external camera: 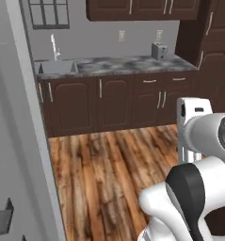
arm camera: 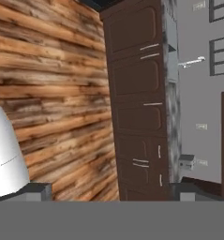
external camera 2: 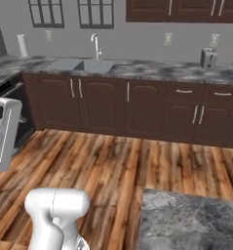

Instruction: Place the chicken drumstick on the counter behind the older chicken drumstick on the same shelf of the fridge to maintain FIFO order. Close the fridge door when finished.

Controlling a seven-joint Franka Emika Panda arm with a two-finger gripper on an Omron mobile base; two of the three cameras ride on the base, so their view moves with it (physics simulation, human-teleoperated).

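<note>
- Grey and white stone makes the counter along the far wall, over dark brown cabinets with silver handles.
- In the left base view, a tall grey panel at the left edge looks like the fridge door, standing open, but I cannot be sure.
- No drumstick can be seen on the counter from here, and the fridge shelf is hidden.
- A sink with a tap sits in the counter, and a small toaster stands near the right end.
- A paper towel roll stands at the left end.
- Another bit of stone top is close by, at the lower right of the right base view.
- The gripper looks sideways across the wood floor at the cabinets. Only its two dark tips peek up, well apart, with nothing between them. It looks open and empty.
- I think the job is at its start: the robot has to find the drumstick on the counter.
- Next it should drive or turn until the drumstick shows, then reach down for it.
</note>
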